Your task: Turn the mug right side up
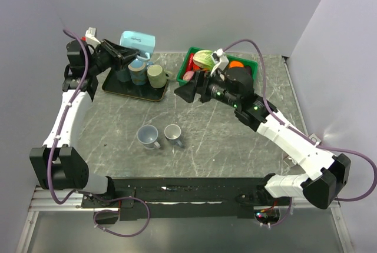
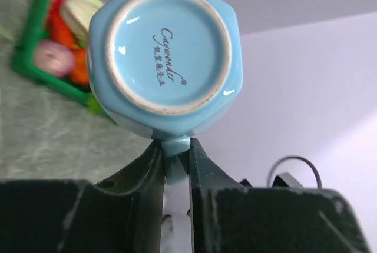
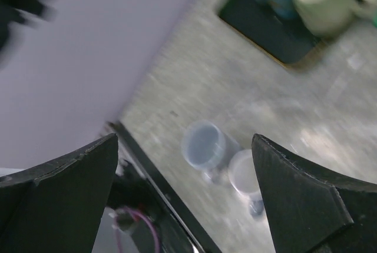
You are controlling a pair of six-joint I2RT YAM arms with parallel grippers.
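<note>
mug: light-blue mug [image 2: 165,53] is off the table, in the air over the tray [image 1: 116,87].
mug vs left gripper: it sits straight ahead of the left gripper [image 2: 175,165], just past the fingertips. The handle [image 2: 175,148] points back into the jaws.
axis: the base faces back at the wrist camera, so the mouth points away along the gripper's reach line. In the top view the body reads as lying roughly sideways, not upright.
left gripper state: pressed almost together, pinching the handle. Both fingers touch the handle and the mug body hangs free beyond them.
right gripper state: right gripper [image 3: 185,165] is spread wide, holding and touching nothing.
right gripper vs mug: the mug is well off to its left. The gripper hovers above the table with the basket [image 1: 252,65] close behind it.
nearer arm: left, since it already has the mug. The right arm is well apart, but I'd guess it is about to take over the mug.
under left gripper: the tray carries a green mug [image 1: 156,76] and a dark mug [image 1: 139,72], both below and slightly ahead of the fingertips.
under right gripper: two cups [image 3: 203,144] stand mouth-up on the table, below and ahead of it.
step (judgement): mid-flip. The mug is lifted by the handle and the mouth is not yet up.
next move needs (judgement): a handover to the right gripper and a wrist turn to bring the mouth to the top, then a lowering onto a free spot.
risk (judgement): a handle-only pinch leaves the heavy body cantilevered, so it may swing or slip in the jaws during the turn. The tray mugs below could also get clipped on the way down.
</note>
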